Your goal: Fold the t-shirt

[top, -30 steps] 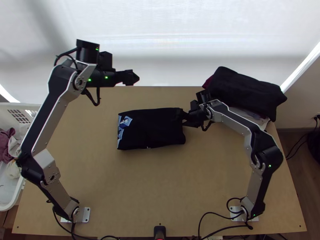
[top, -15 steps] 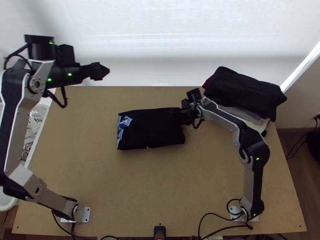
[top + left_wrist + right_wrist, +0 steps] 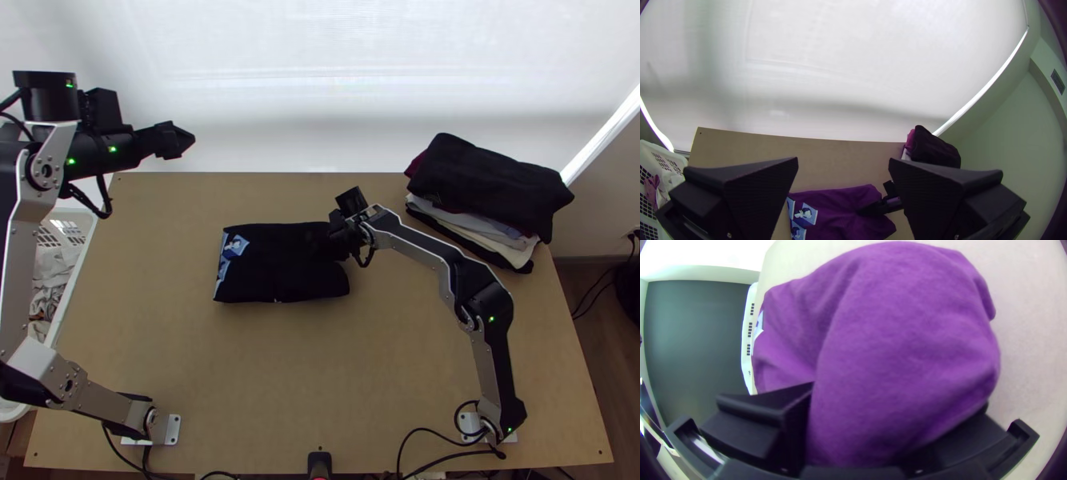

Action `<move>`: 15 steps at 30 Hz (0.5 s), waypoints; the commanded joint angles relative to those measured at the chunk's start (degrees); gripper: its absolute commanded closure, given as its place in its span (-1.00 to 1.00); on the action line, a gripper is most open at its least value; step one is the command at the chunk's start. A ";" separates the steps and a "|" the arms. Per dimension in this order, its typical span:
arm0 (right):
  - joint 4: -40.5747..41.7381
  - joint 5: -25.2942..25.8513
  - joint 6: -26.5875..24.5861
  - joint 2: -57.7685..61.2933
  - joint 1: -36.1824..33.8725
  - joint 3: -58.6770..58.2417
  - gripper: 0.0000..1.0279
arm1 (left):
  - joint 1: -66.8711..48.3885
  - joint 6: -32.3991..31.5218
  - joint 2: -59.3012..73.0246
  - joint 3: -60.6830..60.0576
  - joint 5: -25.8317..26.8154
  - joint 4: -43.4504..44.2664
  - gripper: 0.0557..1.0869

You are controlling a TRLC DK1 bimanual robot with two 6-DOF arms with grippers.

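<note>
No text, label, brand, number or sign can be read.

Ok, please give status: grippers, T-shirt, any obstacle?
Left gripper open, off the shirt. Right gripper at its right end, jaws apart, cloth between. Shirt folded, roughly rectangular; clothes stack clear of it.

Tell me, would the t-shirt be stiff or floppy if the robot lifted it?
Probably floppy: the t-shirt looks like soft cloth, bulging and creasing. It might come unfolded, since it lies folded and loose-edged. I doubt it would roll, lying flat.
</note>
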 commanded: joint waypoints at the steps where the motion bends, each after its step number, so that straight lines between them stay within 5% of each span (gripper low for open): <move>1: -0.43 -0.96 0.62 -3.84 -0.98 0.70 0.94 | 1.13 0.92 -2.03 0.15 -0.16 -0.70 -0.92; 15: -4.91 -3.24 3.96 -20.98 -8.36 10.45 0.95 | 2.80 1.01 -3.79 -0.03 -0.16 -0.79 -0.92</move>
